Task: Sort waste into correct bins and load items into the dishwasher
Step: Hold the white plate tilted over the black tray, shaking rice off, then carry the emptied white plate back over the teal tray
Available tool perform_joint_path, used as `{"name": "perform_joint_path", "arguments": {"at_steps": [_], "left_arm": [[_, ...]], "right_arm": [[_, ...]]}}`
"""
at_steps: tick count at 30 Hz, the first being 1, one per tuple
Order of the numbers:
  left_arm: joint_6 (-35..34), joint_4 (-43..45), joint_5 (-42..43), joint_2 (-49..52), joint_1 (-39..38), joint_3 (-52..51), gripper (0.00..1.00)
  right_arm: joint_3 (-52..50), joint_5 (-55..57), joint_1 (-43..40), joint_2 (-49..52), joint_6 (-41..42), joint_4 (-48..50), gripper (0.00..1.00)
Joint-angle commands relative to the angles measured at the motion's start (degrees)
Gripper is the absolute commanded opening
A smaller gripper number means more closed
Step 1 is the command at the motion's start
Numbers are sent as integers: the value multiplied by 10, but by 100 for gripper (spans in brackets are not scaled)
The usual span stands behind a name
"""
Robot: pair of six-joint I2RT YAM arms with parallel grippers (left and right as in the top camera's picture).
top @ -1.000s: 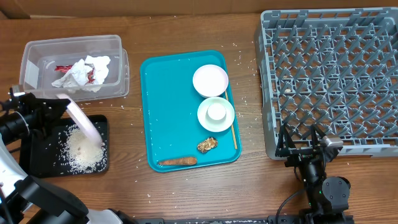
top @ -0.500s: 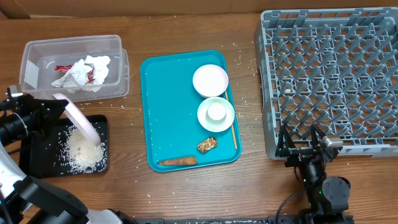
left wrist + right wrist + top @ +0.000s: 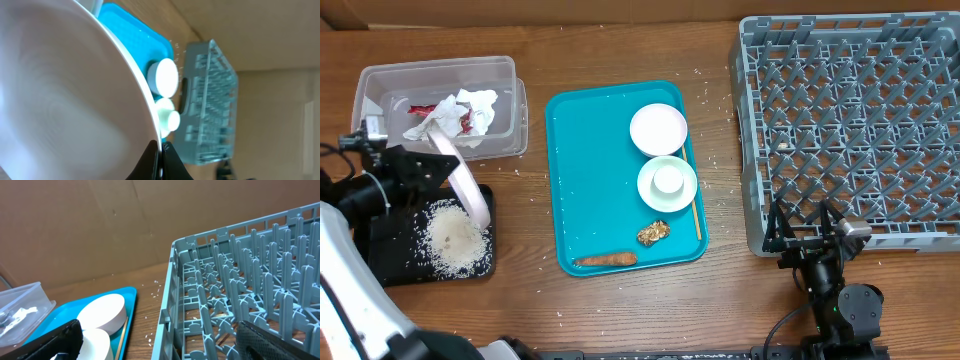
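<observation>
My left gripper [image 3: 423, 166] is shut on the rim of the large white plate [image 3: 461, 186], held on edge and tilted over the shallow black tray [image 3: 380, 250]. A pile of white rice [image 3: 453, 236] lies on that tray. In the left wrist view the plate [image 3: 65, 90] fills the left side, with my jaws [image 3: 160, 159] pinching its edge. The clear tub [image 3: 510, 80] holds the crumpled napkin [image 3: 455, 113] and red wrapper [image 3: 420, 108]. My right gripper [image 3: 810, 232] is open and empty at the front edge of the grey dish rack [image 3: 860, 120].
The teal tray [image 3: 590, 170] carries a white bowl [image 3: 658, 129], a second bowl [image 3: 684, 190] with a small cup [image 3: 667, 180] in it, a thin wooden stick [image 3: 695, 215], a brown lump [image 3: 653, 232] and a sausage-like stick [image 3: 605, 259]. Rice grains are scattered on the table.
My left gripper has moved up and a little right, and the plate now stands more upright above the rice pile. The right arm has not moved.
</observation>
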Motion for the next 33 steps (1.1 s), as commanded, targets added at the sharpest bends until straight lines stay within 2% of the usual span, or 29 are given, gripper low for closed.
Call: {"name": "perform_joint_path", "arguments": {"at_steps": [1, 6, 14, 20, 27, 33], "left_arm": [[-34, 18, -89, -42, -48, 1, 4], [-91, 39, -232, -71, -163, 1, 4], [-120, 97, -353, -59, -384, 1, 4], [-205, 143, -533, -11, -539, 1, 4], [-233, 166, -619, 63, -626, 1, 4], [-249, 175, -637, 114, -648, 1, 4]], "right_arm": [[-6, 5, -1, -5, -4, 4, 100], [-6, 5, -1, -5, -4, 4, 100], [-6, 5, -1, -5, -4, 4, 100], [-6, 5, -1, -5, -4, 4, 100], [-6, 5, -1, -5, -4, 4, 100], [-6, 5, -1, -5, -4, 4, 100]]}}
